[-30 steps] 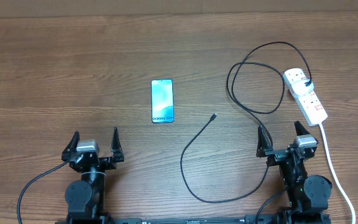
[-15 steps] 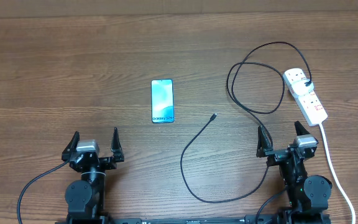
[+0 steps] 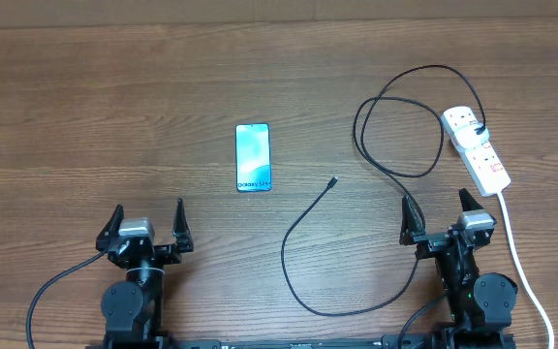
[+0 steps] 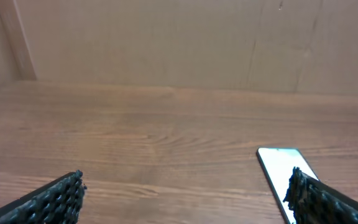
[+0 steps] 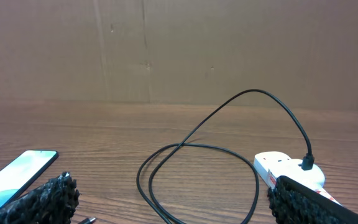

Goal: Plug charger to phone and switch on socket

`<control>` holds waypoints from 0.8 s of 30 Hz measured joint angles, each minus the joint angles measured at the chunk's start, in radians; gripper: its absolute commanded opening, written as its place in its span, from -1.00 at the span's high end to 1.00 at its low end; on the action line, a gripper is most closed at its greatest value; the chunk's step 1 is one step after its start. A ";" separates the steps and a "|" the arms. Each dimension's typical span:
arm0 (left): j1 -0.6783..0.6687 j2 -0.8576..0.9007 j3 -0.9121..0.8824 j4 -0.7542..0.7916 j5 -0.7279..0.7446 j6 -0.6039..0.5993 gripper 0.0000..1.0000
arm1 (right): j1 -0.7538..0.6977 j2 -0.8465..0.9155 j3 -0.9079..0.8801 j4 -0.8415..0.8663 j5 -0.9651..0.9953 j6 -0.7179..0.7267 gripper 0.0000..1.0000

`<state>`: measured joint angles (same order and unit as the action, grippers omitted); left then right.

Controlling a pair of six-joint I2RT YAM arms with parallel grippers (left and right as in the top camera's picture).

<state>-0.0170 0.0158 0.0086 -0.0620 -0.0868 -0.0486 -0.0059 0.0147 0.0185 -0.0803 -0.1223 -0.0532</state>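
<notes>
charger [image 3: 283,254] plugged into socket [image 3: 482,155]

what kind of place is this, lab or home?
Probably a lab test bench: wood-grain table walled by plain brown panels, with a phone, charger and socket strip laid out.

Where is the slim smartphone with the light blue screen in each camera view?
Overhead: the slim smartphone with light blue screen, left of centre.
Left wrist: phone at lower right, partly behind a black finger.
Right wrist: phone in lower left corner.
Shared landmark: the plain brown wall behind the table.
</notes>
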 measured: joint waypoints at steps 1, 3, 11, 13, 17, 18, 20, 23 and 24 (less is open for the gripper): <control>0.000 0.000 0.000 0.026 0.002 0.000 -0.99 | 0.000 0.000 0.000 -0.001 0.000 0.000 -1.00; 0.000 0.000 0.000 0.114 0.030 0.000 -0.99 | 0.000 0.000 0.000 0.000 0.000 0.000 -1.00; 0.002 -0.001 0.000 0.516 0.204 -0.003 -0.99 | 0.000 0.000 0.000 -0.001 0.000 0.000 -1.00; 0.002 -0.001 0.000 0.608 0.218 -0.003 -0.99 | 0.000 0.000 0.000 0.000 0.000 0.000 -1.00; 0.002 -0.003 0.030 0.659 0.217 -0.003 -0.99 | 0.000 0.000 0.000 0.000 0.000 0.000 -1.00; 0.002 -0.003 0.050 0.646 0.214 -0.003 -0.99 | 0.000 0.000 0.000 0.000 0.000 0.001 -1.00; 0.002 0.006 0.105 0.627 0.210 -0.003 -0.99 | 0.000 0.000 0.000 0.000 0.000 0.000 -1.00; 0.002 0.058 0.224 0.623 0.211 -0.003 -0.99 | 0.000 0.000 0.000 -0.001 0.000 0.000 -1.00; 0.002 0.092 0.283 0.604 0.216 -0.003 -0.99 | 0.000 0.000 0.000 0.000 0.000 0.001 -1.00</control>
<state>-0.0147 0.1081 0.2916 0.5419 0.1291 -0.0521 -0.0055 0.0147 0.0185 -0.0807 -0.1219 -0.0525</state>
